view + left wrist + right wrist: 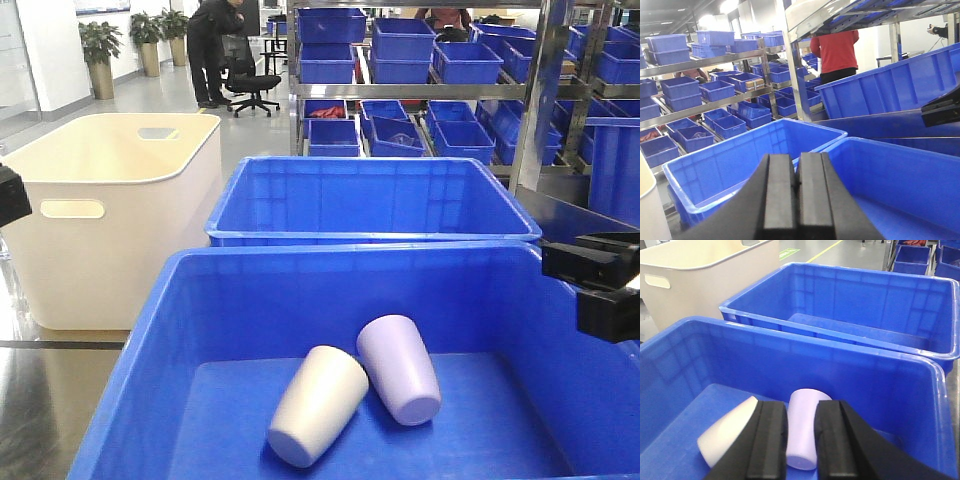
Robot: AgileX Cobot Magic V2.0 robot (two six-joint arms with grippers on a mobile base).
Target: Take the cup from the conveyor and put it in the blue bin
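Note:
Two cups lie on their sides on the floor of the near blue bin (350,255), touching each other: a cream cup (315,405) and a lilac cup (400,368). My right gripper (580,285) hangs above the bin's right rim. In the right wrist view it (801,407) stands open, and the lilac cup (802,432) shows through the gap far below, with the cream cup (727,432) to its left. My left gripper (797,159) is shut on nothing, out to the left of the bin. The conveyor is out of view.
A second blue bin (370,200) stands right behind the near one. A cream-white tub (110,220) with handle slots sits to the left. Steel shelves (400,90) with small blue crates fill the back, and people stand beyond them.

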